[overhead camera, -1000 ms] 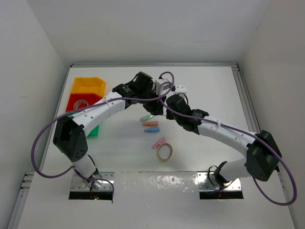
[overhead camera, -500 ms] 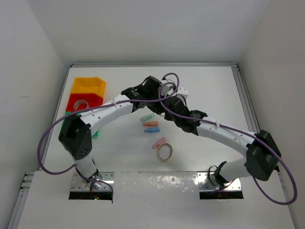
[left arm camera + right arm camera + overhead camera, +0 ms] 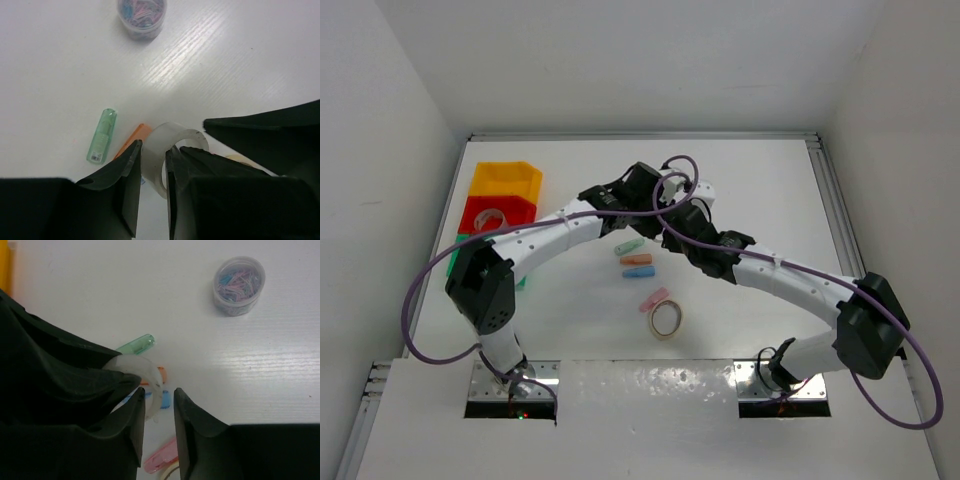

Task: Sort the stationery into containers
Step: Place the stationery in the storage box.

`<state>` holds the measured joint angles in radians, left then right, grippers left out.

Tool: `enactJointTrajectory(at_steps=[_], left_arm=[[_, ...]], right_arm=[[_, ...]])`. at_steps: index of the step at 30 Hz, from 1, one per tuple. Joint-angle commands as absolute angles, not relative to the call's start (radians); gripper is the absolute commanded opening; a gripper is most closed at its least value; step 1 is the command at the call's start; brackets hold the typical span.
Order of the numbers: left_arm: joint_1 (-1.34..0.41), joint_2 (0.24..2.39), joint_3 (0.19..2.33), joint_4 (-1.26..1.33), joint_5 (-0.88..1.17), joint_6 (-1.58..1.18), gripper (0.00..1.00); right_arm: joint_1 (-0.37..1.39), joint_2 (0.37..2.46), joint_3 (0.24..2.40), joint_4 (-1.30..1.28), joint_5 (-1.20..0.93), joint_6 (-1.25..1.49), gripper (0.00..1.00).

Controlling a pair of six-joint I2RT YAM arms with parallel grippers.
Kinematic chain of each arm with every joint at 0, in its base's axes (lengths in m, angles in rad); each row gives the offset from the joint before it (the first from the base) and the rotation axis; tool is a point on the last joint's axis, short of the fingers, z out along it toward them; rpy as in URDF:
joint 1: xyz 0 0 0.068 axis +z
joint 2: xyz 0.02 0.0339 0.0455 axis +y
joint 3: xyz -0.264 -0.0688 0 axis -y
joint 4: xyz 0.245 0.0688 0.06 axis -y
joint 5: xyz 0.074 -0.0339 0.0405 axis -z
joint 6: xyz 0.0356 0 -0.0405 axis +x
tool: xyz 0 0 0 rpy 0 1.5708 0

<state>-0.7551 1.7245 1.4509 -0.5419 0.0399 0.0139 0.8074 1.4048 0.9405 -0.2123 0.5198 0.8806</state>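
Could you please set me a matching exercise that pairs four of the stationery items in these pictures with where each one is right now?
Items:
1. small whitish ring
2. tan band ring
3. grey tape ring
4. tub of paper clips

Places:
A. inside the red bin
B. standing alone on the table, apart from the other items
C. held by the left gripper
D. flat on the table beside the pink piece

Pairs: 1-C, 2-D, 3-A, 4-B
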Motion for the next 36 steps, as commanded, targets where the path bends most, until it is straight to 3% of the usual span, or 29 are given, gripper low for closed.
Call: enactJointTrajectory(at_steps=[1,4,7,10,18,25,36], left_arm=[[-0.706,1.706,1.437,-0.525,-0.026,0.043,0.00],[-0.623,1.686,1.408,-0.540,-0.043,0.058,0.00],[-0.574,1.661,1.385,-0.546,-0.093,0.100,0.00],[-0.514,1.635,1.374,-0.558,-0.132,0.124,0.00],[-0.272,1.574,1.408,-0.647,-0.163,0.150,0.00],[0.039,1.621,1.416,-0.641,0.053,0.172,0.00],[0.277,1.732,1.390,-0.591,0.088,0.244,0.00]], right_arm=[[0.818,1.385,0.983,-0.184,0.489,0.801,0.31],[0.818,1.361,0.979,-0.210,0.496,0.744,0.53],[0.818,1.333,0.973,-0.189,0.462,0.686,0.69],[0.819,1.325,0.986,-0.184,0.401,0.634,0.76],[0.819,1.296,0.951,-0.196,0.351,0.540,0.79],[0.802,1.281,0.931,-0.195,0.295,0.434,0.84],[0.793,1.364,0.979,-0.209,0.258,0.422,0.85]])
